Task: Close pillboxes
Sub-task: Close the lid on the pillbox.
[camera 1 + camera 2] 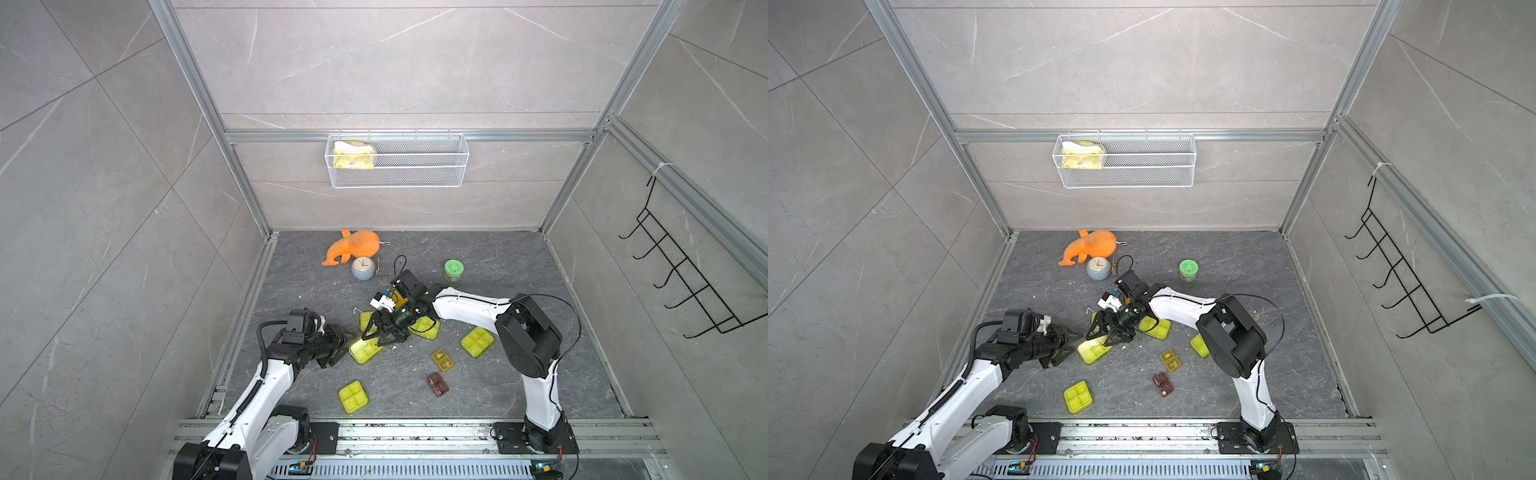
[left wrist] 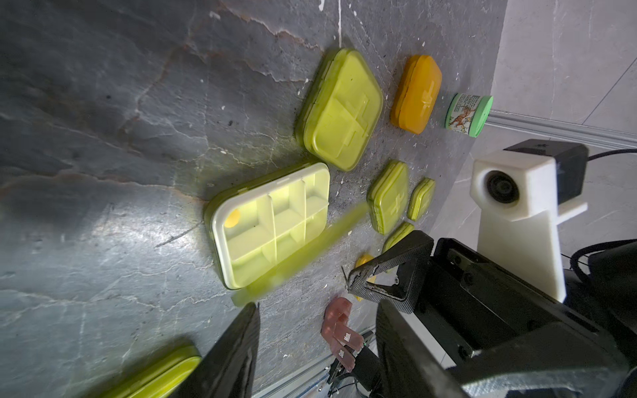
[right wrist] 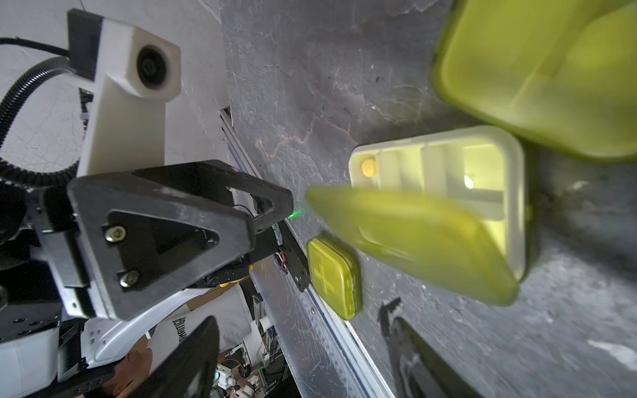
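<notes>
A six-cell pillbox (image 2: 272,224) with a white tray lies between both grippers. Its yellow-green lid (image 3: 413,241) stands half raised and blurred, and one yellow pill sits in a corner cell. In both top views it lies mid-floor (image 1: 365,352) (image 1: 1094,353). My left gripper (image 1: 347,345) (image 2: 317,330) is open beside its left edge, holding nothing. My right gripper (image 1: 380,338) (image 3: 296,344) hangs open just above its far side, also holding nothing. Closed pillboxes lie around it: a near one (image 1: 353,397), a right one (image 1: 478,341), one (image 1: 424,328) under the right arm, and an orange one (image 2: 415,93).
A small amber box (image 1: 441,360) and a dark red box (image 1: 437,384) lie right of centre. A green-lidded jar (image 1: 453,271), a clock (image 1: 363,268) and an orange toy (image 1: 353,247) stand at the back. A wire basket (image 1: 397,160) hangs on the wall.
</notes>
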